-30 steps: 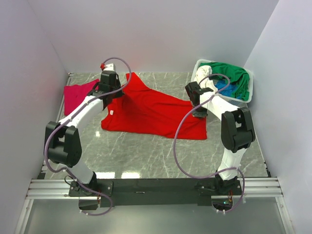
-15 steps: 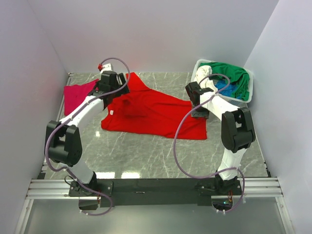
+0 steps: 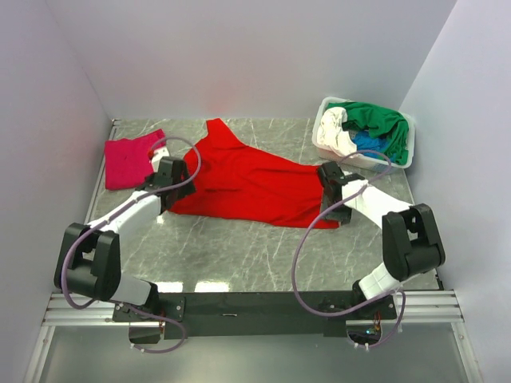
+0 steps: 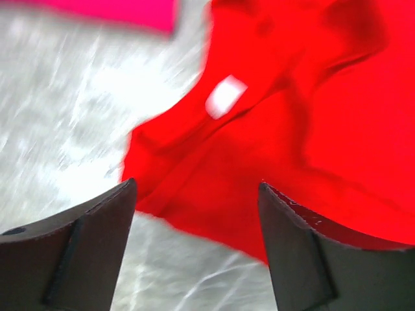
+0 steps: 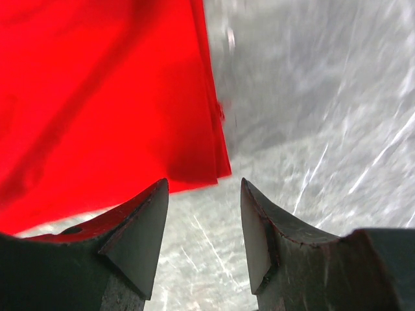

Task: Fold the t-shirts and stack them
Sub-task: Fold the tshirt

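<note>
A bright red t-shirt (image 3: pixel 247 179) lies spread across the middle of the table. My left gripper (image 3: pixel 169 203) hangs open just above its near left corner (image 4: pixel 194 194), near the white neck label (image 4: pixel 225 97), with nothing between its fingers. My right gripper (image 3: pixel 335 215) stands open at the near right corner (image 5: pixel 194 162), its fingertips over bare table, holding nothing. A folded magenta-pink t-shirt (image 3: pixel 128 159) lies at the far left and shows as a pink strip (image 4: pixel 117 10) in the left wrist view. Green (image 3: pixel 379 120), white (image 3: pixel 334 132) and blue (image 3: pixel 369 142) t-shirts fill the basket.
The white plastic basket (image 3: pixel 406 155) stands at the back right against the wall. Grey marble tabletop (image 3: pixel 239 255) shows between the shirt and the arm bases. Walls close in the left, back and right sides.
Both grippers have opened and let go of the red shirt. Both arms have drawn back from its far part to its near corners. The shirt now lies flatter.
</note>
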Robot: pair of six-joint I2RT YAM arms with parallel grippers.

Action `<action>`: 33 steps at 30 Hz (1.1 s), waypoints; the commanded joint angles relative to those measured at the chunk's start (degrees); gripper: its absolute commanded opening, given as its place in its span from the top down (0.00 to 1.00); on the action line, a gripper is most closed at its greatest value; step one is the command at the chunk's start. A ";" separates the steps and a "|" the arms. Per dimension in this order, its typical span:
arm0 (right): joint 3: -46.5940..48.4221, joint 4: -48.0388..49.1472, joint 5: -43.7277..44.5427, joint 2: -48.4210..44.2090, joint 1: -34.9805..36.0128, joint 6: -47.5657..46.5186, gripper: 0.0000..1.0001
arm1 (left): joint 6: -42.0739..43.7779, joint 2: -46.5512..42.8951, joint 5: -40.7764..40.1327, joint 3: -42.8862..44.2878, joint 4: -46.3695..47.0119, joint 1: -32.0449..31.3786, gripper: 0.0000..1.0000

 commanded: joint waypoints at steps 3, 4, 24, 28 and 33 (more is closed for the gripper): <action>-3.70 3.64 -1.99 -3.56 -0.27 1.91 0.44 | -2.81 -3.03 -3.96 -3.18 -1.02 1.60 0.24; -4.05 3.81 -2.33 -3.65 -0.36 2.00 0.44 | -2.90 -2.86 -4.23 -3.35 -1.29 2.47 0.24; -5.90 7.50 -0.75 -2.94 -2.82 2.61 0.45 | -1.40 -3.56 2.36 -7.58 3.81 5.91 0.36; -6.34 8.47 -1.72 -2.94 -3.88 2.17 0.45 | -1.14 -2.86 3.85 -7.92 4.51 5.91 0.39; -6.60 9.09 -2.43 -2.85 -4.75 1.91 0.45 | -0.70 -0.84 5.08 -7.14 4.16 5.91 0.43</action>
